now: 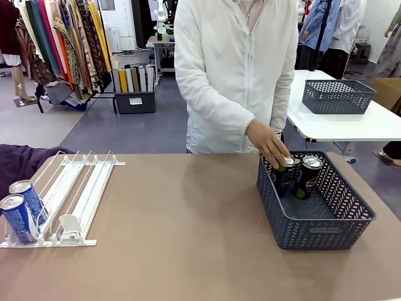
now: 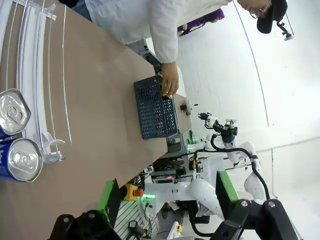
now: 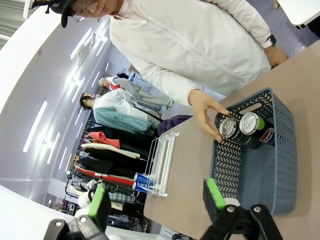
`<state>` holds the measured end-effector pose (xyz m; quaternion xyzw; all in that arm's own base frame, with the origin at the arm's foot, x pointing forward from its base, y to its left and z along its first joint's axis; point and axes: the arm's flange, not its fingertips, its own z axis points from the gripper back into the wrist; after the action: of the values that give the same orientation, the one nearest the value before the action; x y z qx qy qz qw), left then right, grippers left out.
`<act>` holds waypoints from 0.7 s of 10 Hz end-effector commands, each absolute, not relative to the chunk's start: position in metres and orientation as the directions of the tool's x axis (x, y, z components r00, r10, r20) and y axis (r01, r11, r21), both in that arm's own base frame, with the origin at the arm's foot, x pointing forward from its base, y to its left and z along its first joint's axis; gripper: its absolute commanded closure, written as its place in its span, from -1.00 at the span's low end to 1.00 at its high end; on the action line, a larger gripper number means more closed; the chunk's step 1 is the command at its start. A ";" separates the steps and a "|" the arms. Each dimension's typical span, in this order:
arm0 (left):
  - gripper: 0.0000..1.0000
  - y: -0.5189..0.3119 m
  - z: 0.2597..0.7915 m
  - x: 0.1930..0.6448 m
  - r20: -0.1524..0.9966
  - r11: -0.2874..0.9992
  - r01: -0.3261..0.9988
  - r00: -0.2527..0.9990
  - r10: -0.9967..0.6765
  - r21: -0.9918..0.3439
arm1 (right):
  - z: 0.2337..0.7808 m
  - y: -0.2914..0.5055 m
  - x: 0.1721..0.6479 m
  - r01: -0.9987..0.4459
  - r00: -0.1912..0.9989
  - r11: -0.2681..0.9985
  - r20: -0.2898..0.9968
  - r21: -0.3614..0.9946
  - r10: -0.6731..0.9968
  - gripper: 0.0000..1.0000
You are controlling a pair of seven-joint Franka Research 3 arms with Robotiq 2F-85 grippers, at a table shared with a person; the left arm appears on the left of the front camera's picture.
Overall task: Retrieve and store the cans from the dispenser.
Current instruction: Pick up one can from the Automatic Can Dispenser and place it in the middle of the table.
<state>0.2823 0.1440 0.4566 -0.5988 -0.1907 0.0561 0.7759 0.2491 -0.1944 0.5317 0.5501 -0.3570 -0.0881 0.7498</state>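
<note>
Now we are looking at two blue cans (image 1: 17,219), slim smooth cylinders with bright silver tops. They are standing upright, one behind the other, at the low front end of the dispenser (image 1: 84,188), in a lane on its left side by the stop bar. We are seeing the dispenser as a flat white rack of thin wire rails and plastic, with a curved pusher paddle (image 1: 67,224) sitting in the next lane, and it is lying on the left of the matte brown table (image 1: 188,238). Two black cans (image 1: 308,177), glossy and also silver-topped, are standing side by side in the far left corner of a dark grey plastic basket (image 1: 326,233) with lattice walls, on the table's right. A person's hand (image 1: 269,145) is reaching down from the far side out of a white sleeve, its fingers curling over the top of the left black can. We are finding the left gripper (image 2: 167,195) hanging above the table with its green-padded black fingers spread wide and gripping nothing. The right gripper (image 3: 156,200) is likewise holding its jaws wide apart, empty, raised on the basket's side.
</note>
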 end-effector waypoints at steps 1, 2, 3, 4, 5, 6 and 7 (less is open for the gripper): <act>-1.00 0.147 0.458 0.283 0.254 0.273 0.170 0.916 0.310 -0.947 | 0.535 -0.194 0.252 -0.288 0.712 0.370 0.456 0.883 -0.534 -1.00; -1.00 0.147 0.458 0.283 0.254 0.273 0.170 0.916 0.310 -0.947 | 0.535 -0.194 0.252 -0.288 0.712 0.370 0.456 0.883 -0.534 -1.00; -1.00 0.147 0.458 0.283 0.254 0.273 0.170 0.916 0.310 -0.947 | 0.535 -0.194 0.252 -0.288 0.712 0.370 0.456 0.883 -0.534 -1.00; -1.00 0.147 0.458 0.283 0.254 0.273 0.170 0.916 0.310 -0.947 | 0.535 -0.194 0.252 -0.288 0.712 0.370 0.456 0.883 -0.534 -1.00; -1.00 0.145 0.457 0.281 0.230 0.277 0.142 0.921 0.315 -0.950 | 0.535 -0.194 0.252 -0.288 0.712 0.370 0.456 0.883 -0.534 -1.00; -1.00 0.136 0.463 0.281 0.289 0.444 0.158 0.925 0.246 -0.882 | 0.535 -0.194 0.252 -0.288 0.712 0.370 0.456 0.883 -0.534 -1.00; -1.00 0.131 0.477 0.273 0.351 0.580 0.181 0.916 0.194 -0.794 | 0.535 -0.194 0.252 -0.288 0.712 0.370 0.456 0.883 -0.534 -1.00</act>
<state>0.2833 0.1377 0.4643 -0.5308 -0.1906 0.0300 0.8253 0.2491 -0.1944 0.5317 0.5501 -0.3569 -0.0881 0.7498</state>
